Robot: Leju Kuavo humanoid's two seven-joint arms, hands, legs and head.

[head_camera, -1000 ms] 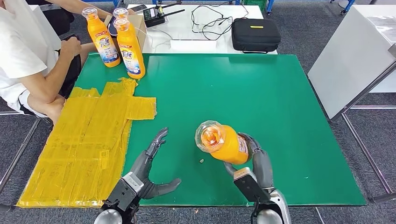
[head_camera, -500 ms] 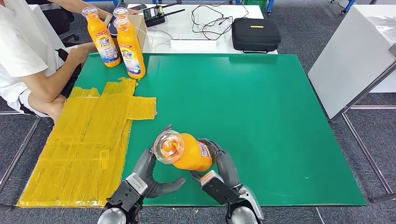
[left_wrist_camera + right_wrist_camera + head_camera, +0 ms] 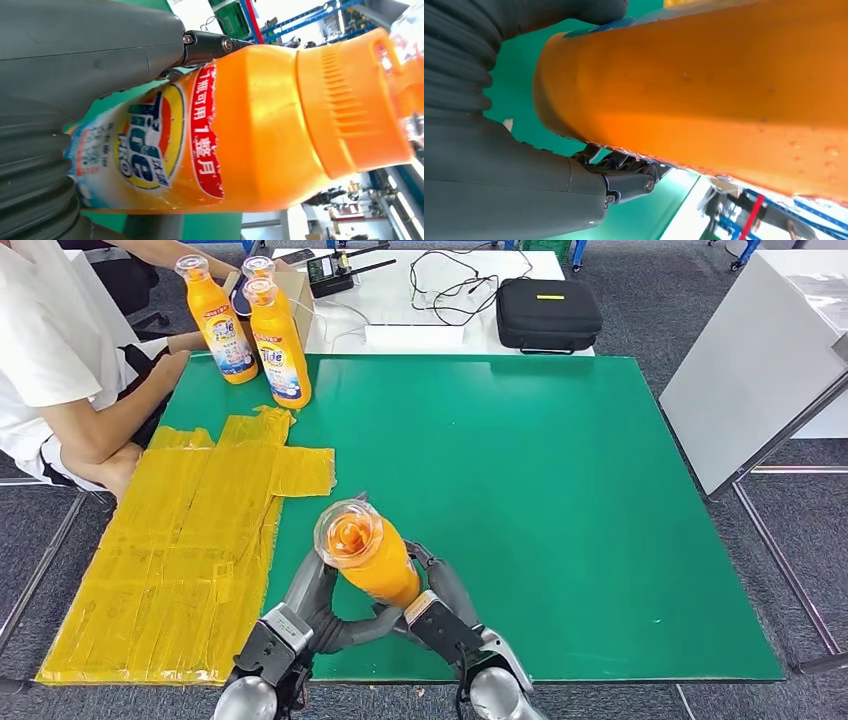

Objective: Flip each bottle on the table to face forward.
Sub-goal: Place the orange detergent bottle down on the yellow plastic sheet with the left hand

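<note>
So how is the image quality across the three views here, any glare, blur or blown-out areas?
Head view: even, sharp lighting, with glare on the held bottle's clear cap. Left wrist view: the label is sharp and readable, but the background is overexposed and the cap end washes out. Right wrist view: the bottle sits so close it is soft, and the right hand is dark.

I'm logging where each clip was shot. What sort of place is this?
Probably a robotics lab or test workshop: a green table used as a work surface, a white bench behind it carrying cables and a black case, and grey carpet floor.
</note>
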